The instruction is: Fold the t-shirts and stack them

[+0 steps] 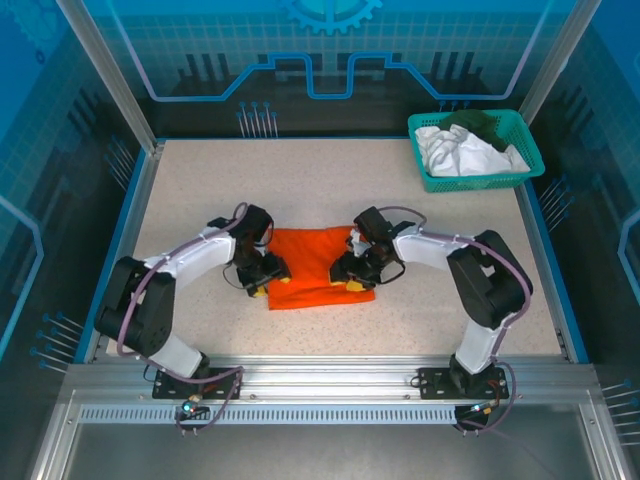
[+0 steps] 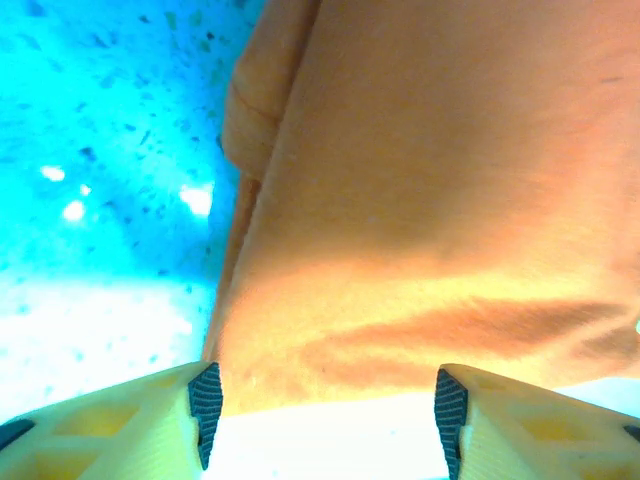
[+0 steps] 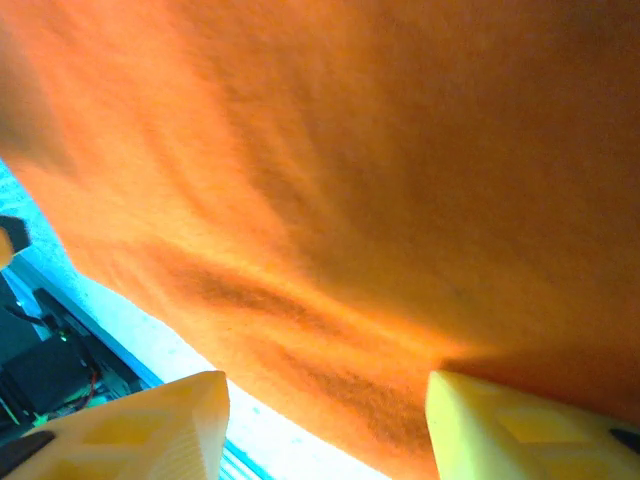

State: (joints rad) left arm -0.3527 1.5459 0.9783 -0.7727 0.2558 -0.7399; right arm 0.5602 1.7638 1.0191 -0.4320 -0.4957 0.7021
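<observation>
Nearest us, the yellow plastic fingers [image 2: 130, 425] of the left gripper [image 2: 325, 420] stand well apart with nothing clamped between them. They are poised just short of the near edge of the bright orange fabric t-shirt [image 1: 315, 262]. The right gripper [image 3: 325, 420] likewise holds its yellow fingers [image 3: 520, 425] wide and grips nothing. Orange cloth spreads directly beyond them. From above, we see the orange t-shirt folded to a rough rectangle and lying flat on the speckled beige table [image 1: 300, 180]. One gripper is low at its left side and the other at its right, both at its near corners. Well apart from the orange t-shirt, farther back and to its right, stands a teal plastic mesh basket [image 1: 478, 183]. It holds a crumpled white t-shirt [image 1: 460, 155] and a dark green t-shirt [image 1: 482, 124], the green one farther from the orange t-shirt than the white.
</observation>
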